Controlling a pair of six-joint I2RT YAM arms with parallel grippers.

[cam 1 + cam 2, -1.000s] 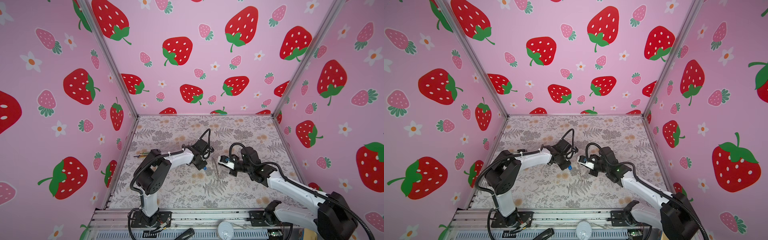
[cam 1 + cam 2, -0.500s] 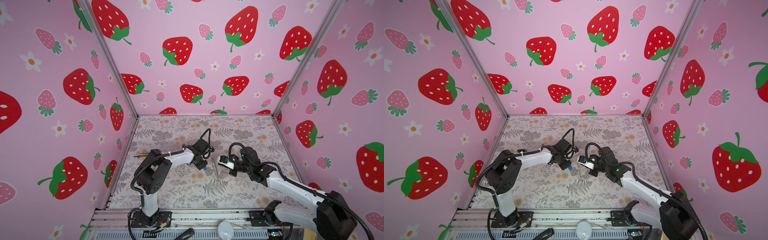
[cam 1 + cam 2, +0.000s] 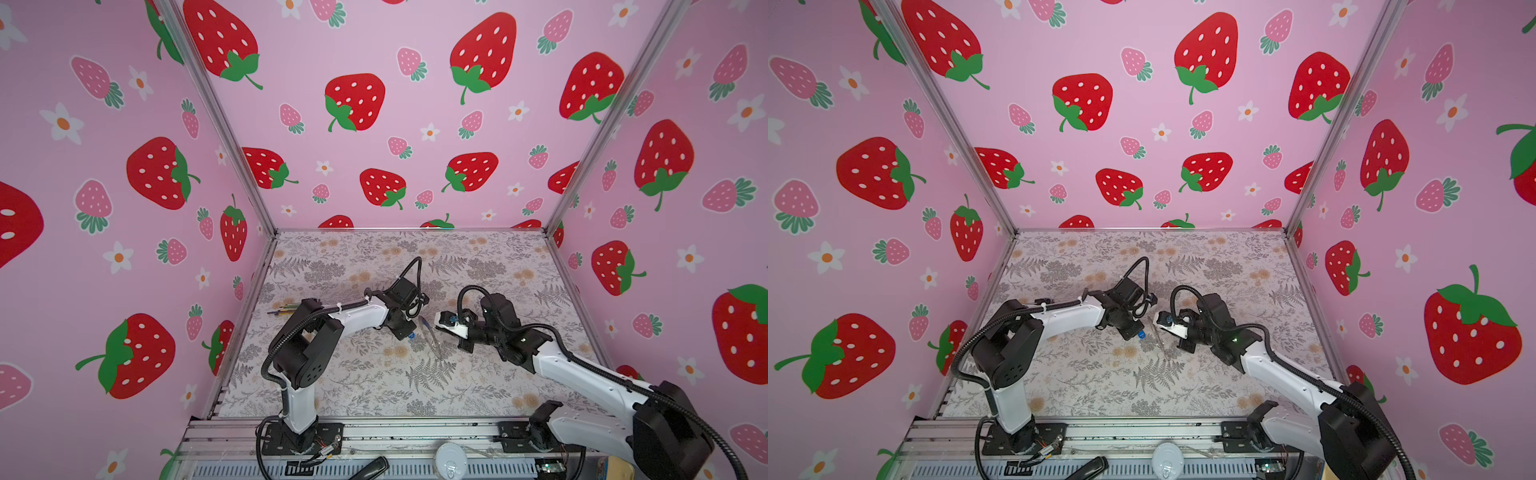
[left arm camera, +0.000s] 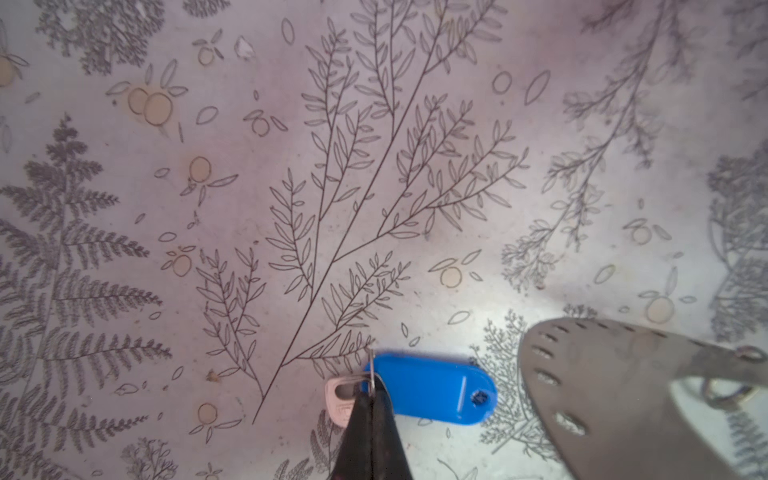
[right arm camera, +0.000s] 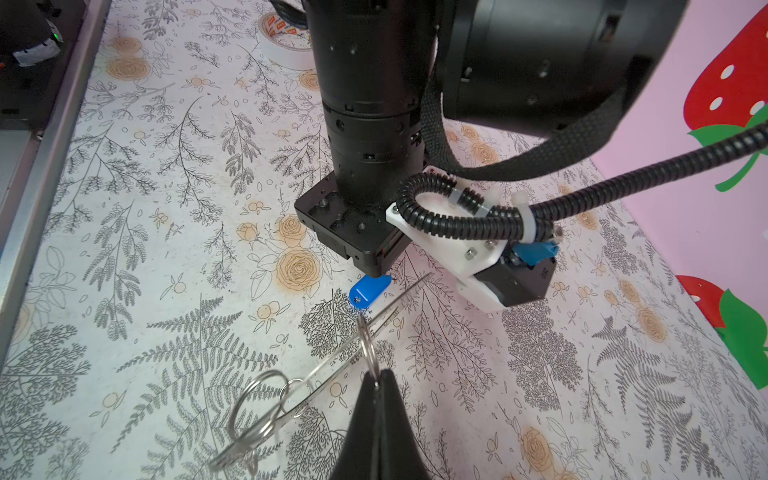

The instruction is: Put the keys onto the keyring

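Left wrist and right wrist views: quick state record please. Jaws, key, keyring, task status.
left gripper: jaws shut on the key at its wire loop
right gripper: jaws shut on a small split ring
key: blue head, short way from the keyring, not touching
keyring: grey perforated band, raised on edge
status: key not yet on keyring

A robot-lab booth: strawberry-print pink walls (image 3: 415, 50) enclose a floral-papered table (image 3: 374, 390); left arm (image 3: 357, 318) and right arm (image 3: 582, 374) are bolted to an aluminium rail (image 3: 415, 434) at 6 o'clock.
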